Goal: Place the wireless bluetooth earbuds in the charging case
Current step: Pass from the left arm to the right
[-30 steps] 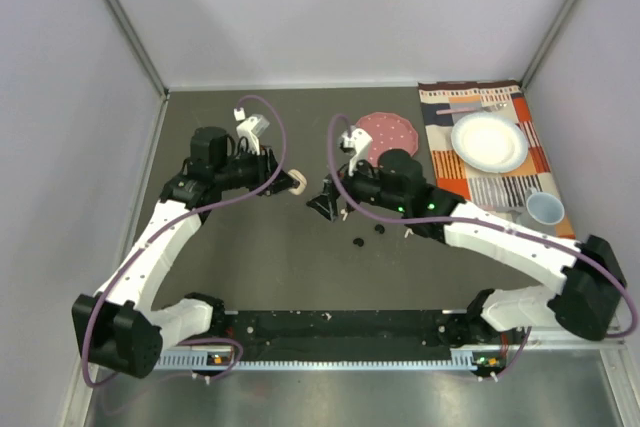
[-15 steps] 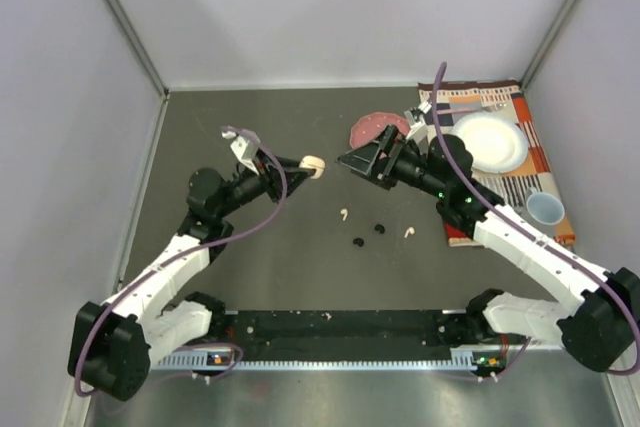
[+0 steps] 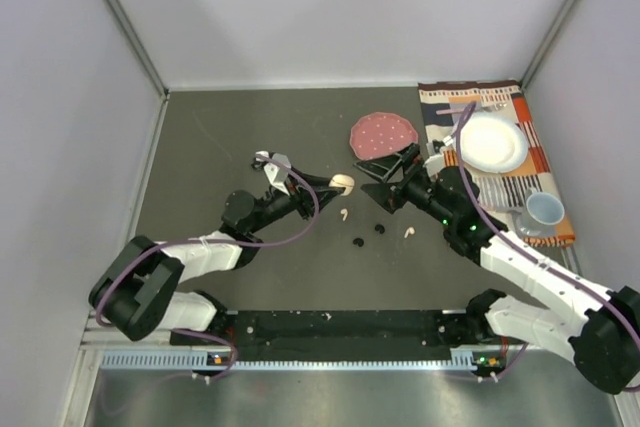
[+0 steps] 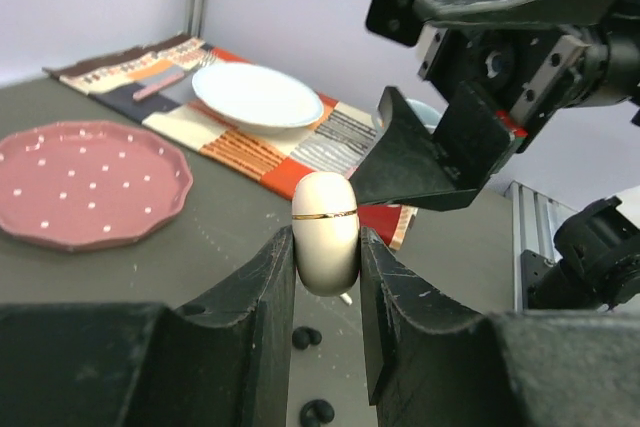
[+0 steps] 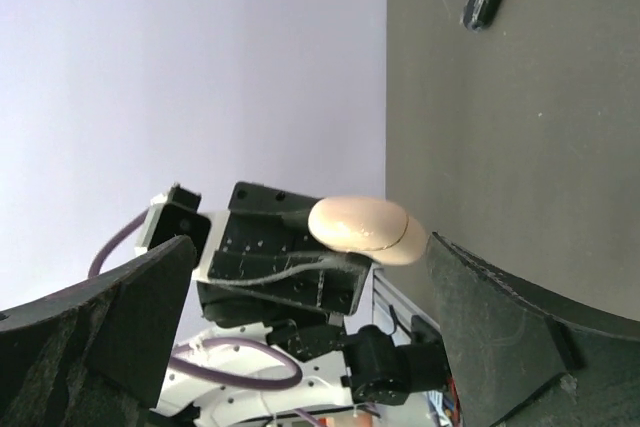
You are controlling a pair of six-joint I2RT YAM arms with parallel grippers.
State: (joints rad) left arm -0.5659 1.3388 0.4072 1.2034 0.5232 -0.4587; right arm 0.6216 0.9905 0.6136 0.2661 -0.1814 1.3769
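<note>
My left gripper (image 3: pixel 335 185) is shut on a cream oval charging case (image 3: pixel 342 184) with a thin gold seam, held closed above the table; it also shows in the left wrist view (image 4: pixel 325 230). My right gripper (image 3: pixel 363 177) is open and empty, its jaws wide and facing the case from the right. In the right wrist view the case (image 5: pixel 366 228) sits between the open fingers (image 5: pixel 500 327), apart from them. Two white earbuds (image 3: pixel 343 214) (image 3: pixel 408 232) and two black earbuds (image 3: pixel 358 242) (image 3: pixel 379 229) lie on the table below the grippers.
A pink dotted disc (image 3: pixel 384 132) lies behind the grippers. A striped placemat (image 3: pixel 500 182) at the right carries a white plate (image 3: pixel 489 141) and a small cup (image 3: pixel 545 209). Walls enclose the table at left, back and right.
My left gripper has carried the case to the right. My right gripper has turned and moved slightly to the right, now facing the case with its jaws open.
</note>
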